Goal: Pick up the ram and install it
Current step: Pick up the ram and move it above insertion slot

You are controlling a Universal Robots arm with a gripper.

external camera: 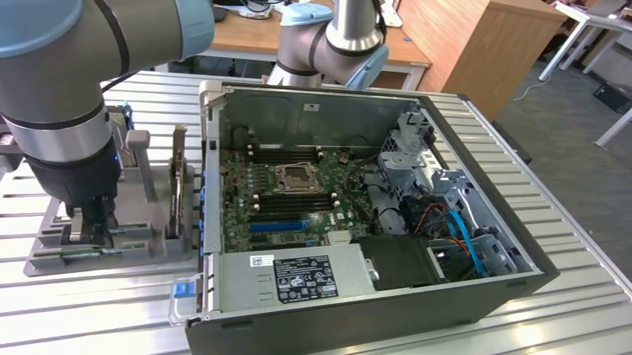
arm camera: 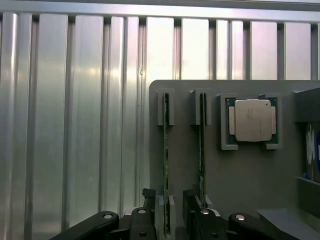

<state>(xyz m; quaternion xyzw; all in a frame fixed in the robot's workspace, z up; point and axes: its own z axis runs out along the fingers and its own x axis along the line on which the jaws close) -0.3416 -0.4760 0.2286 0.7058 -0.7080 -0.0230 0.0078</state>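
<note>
The ram (arm camera: 165, 150) is a thin green stick standing on edge in a slot of the grey holder tray (arm camera: 235, 175). A second stick like it (arm camera: 201, 145) stands parallel in the neighbouring slot. My gripper (arm camera: 168, 216) is open, its dark fingers (arm camera: 145, 220) on either side of the first stick's near end with a gap on each side. From the exterior view, my gripper (external camera: 84, 225) hangs low over the tray (external camera: 109, 255), to the left of the open computer case (external camera: 345, 207). The motherboard (external camera: 296, 192) lies exposed inside the case.
A square silver processor chip (arm camera: 252, 120) sits in its own recess beside the sticks. A boxy part with a blue label (arm camera: 311, 145) stands at the tray's far side. The case's power supply (external camera: 296, 277) lies along its near edge, and the drive cage (external camera: 415, 148) and cables (external camera: 449, 229) crowd its right half. Ribbed metal tabletop (arm camera: 75, 125) surrounds the tray.
</note>
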